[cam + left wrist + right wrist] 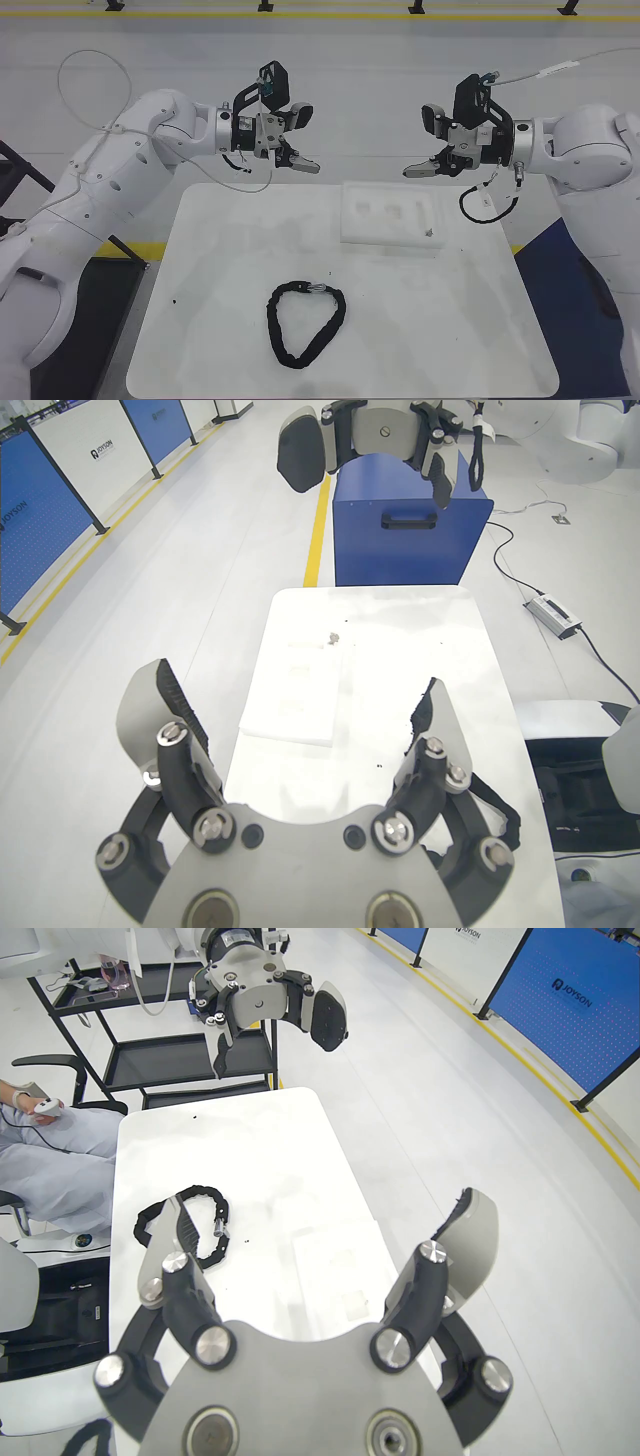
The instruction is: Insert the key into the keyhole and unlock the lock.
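Note:
A black fabric-covered chain lock [305, 323] lies looped on the white table [200, 330], its metal cylinder end [220, 1227] pointing toward the table's middle. A small metal key [428, 232] rests on the corner of a white foam block [390, 213] at the table's far side. In the left wrist view the key [333, 638] sits at the far end of the block [295, 700]. My left gripper [306, 141] hovers open above the table's far edge, a little left of the middle. My right gripper [423, 145] hovers open beyond the block, facing the left one. Both hold nothing.
A blue cabinet [410, 530] stands on the floor past one short end of the table. A black shelf cart [190, 1063] stands past the other end. A power brick and cable [555, 615] lie on the floor.

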### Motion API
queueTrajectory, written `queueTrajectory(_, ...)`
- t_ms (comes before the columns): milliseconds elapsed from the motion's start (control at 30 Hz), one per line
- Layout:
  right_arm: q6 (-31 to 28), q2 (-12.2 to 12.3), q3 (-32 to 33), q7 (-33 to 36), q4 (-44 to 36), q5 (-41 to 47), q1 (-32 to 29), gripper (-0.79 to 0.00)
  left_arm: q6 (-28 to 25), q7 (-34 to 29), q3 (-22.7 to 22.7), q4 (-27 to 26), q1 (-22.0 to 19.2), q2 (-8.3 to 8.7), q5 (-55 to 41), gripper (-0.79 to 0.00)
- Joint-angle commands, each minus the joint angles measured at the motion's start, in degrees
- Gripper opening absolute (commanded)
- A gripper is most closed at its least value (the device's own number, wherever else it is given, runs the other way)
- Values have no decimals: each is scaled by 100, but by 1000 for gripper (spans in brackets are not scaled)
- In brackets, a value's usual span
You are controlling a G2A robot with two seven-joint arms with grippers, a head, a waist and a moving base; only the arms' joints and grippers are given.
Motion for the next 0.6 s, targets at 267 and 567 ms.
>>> queueTrajectory(267, 0, 0, 0, 0, 0, 0, 0, 0, 0, 0, 0, 0, 0, 0, 0, -1)
queueTrajectory(567, 35, 0, -9, -10, 1, -19, -22, 0, 0, 0, 0, 0, 0, 0, 0, 0)
